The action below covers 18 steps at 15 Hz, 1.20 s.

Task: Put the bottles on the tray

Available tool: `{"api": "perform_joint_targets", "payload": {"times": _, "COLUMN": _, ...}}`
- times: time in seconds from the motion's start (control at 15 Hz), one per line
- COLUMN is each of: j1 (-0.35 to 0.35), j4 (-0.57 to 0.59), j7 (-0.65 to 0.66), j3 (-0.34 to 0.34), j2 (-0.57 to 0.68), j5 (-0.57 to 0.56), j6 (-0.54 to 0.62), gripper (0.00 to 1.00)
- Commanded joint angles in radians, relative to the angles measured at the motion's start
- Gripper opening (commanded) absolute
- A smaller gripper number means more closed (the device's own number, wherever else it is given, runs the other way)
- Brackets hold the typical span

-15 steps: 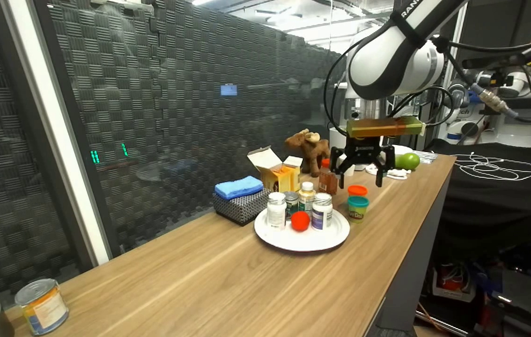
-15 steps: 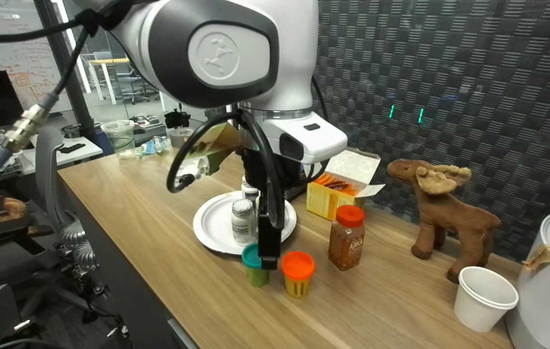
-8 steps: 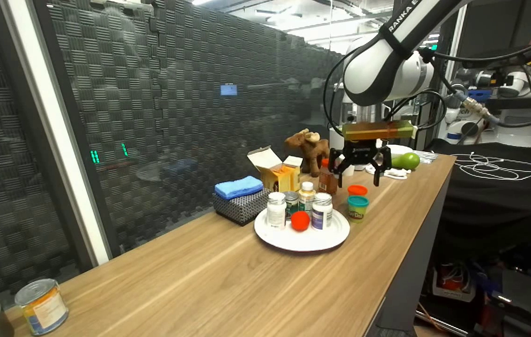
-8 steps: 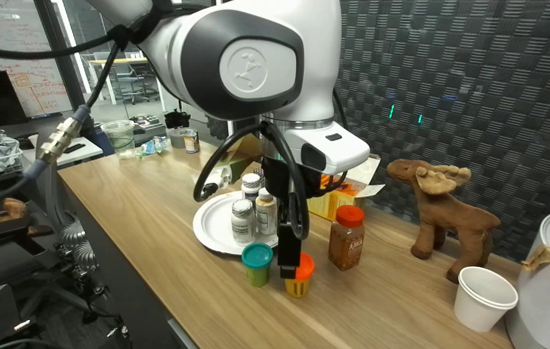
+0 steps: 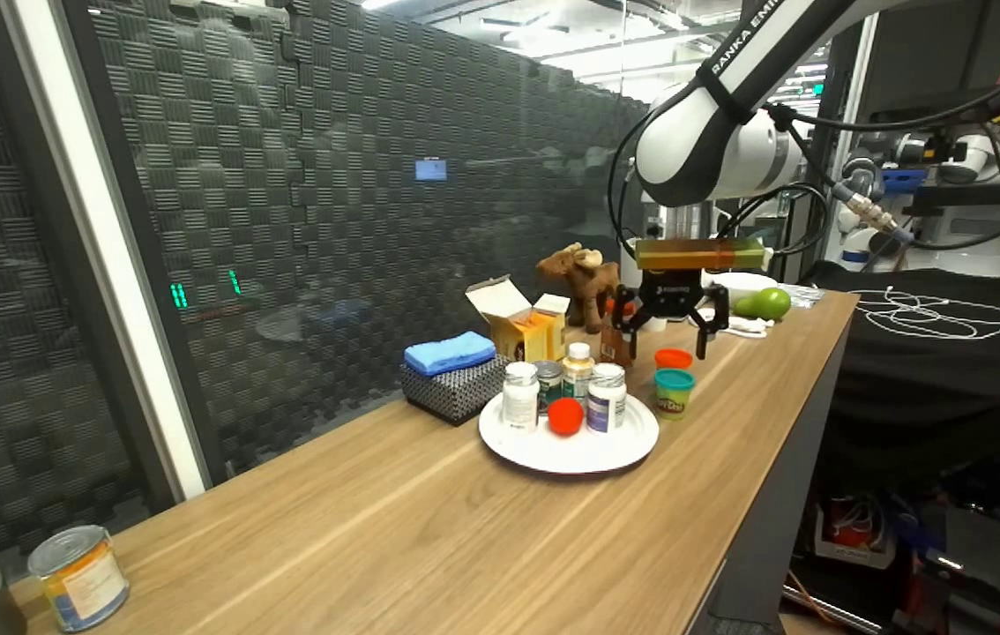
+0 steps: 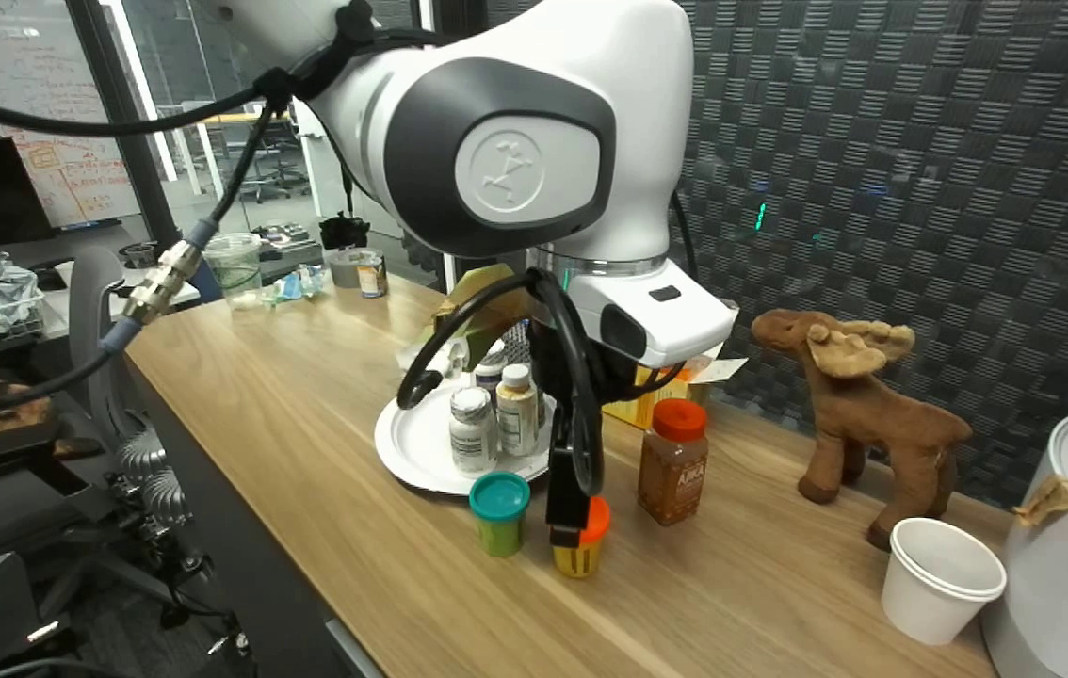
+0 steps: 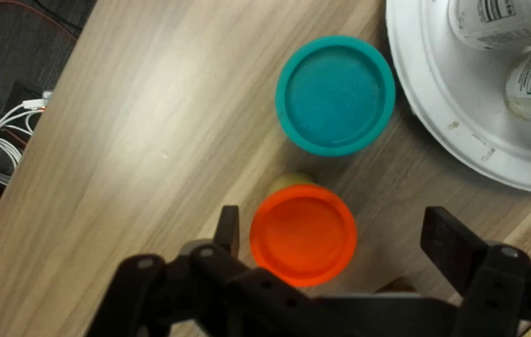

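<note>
The round white tray (image 5: 570,460) holds several bottles: a white one (image 5: 521,401), a purple-labelled white one (image 5: 607,404), a dark green one (image 5: 548,379) and a white-capped yellowish one (image 6: 516,410). A round red object (image 5: 565,417) lies among them. A red-capped brown jar (image 6: 673,466) stands on the table beside the tray. My gripper (image 5: 665,350) is open and empty above an orange-lidded tub (image 7: 303,235). In the wrist view the open fingers (image 7: 331,224) frame the orange lid, nearer the left finger, without visible contact. A teal-lidded tub (image 7: 335,96) stands between it and the tray.
An open yellow box (image 5: 531,335), a mesh box with a blue cloth (image 5: 450,353) and a plush moose (image 6: 864,414) stand along the wall. White paper cups (image 6: 942,579) stand near the moose. A tin can (image 5: 79,578) is far from the tray.
My open gripper has shifted toward the wall side and lowered a little, moving from near the teal-lidded tub to over the orange-lidded tub. The bottles and tray have not moved.
</note>
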Motion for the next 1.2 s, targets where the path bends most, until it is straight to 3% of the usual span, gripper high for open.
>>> {"api": "perform_joint_targets", "payload": {"times": 0.0, "j1": -0.002, "j4": 0.011, "j7": 0.001, "j3": -0.015, "j2": 0.008, "j5": 0.020, "j6": -0.003, "gripper": 1.00}}
{"api": "perform_joint_targets", "payload": {"times": 0.13, "j1": -0.005, "j4": 0.009, "j7": 0.000, "j3": -0.019, "j2": 0.008, "j5": 0.023, "j6": -0.001, "gripper": 1.00}}
{"api": "perform_joint_targets", "payload": {"times": 0.27, "j1": -0.007, "j4": 0.011, "j7": -0.002, "j3": -0.021, "j2": 0.010, "j5": 0.026, "j6": 0.000, "gripper": 0.74}}
{"api": "perform_joint_targets", "payload": {"times": 0.67, "j1": -0.007, "j4": 0.006, "j7": -0.006, "j3": -0.020, "j2": 0.002, "j5": 0.029, "j6": 0.006, "gripper": 0.29}}
{"api": "perform_joint_targets", "payload": {"times": 0.87, "j1": -0.004, "j4": -0.032, "j7": -0.009, "j3": -0.023, "j2": -0.060, "j5": 0.024, "j6": 0.008, "gripper": 0.29}}
{"api": "perform_joint_targets", "payload": {"times": 1.13, "j1": 0.027, "j4": -0.113, "j7": 0.033, "j3": -0.032, "j2": -0.224, "j5": -0.074, "j6": 0.003, "gripper": 0.29}}
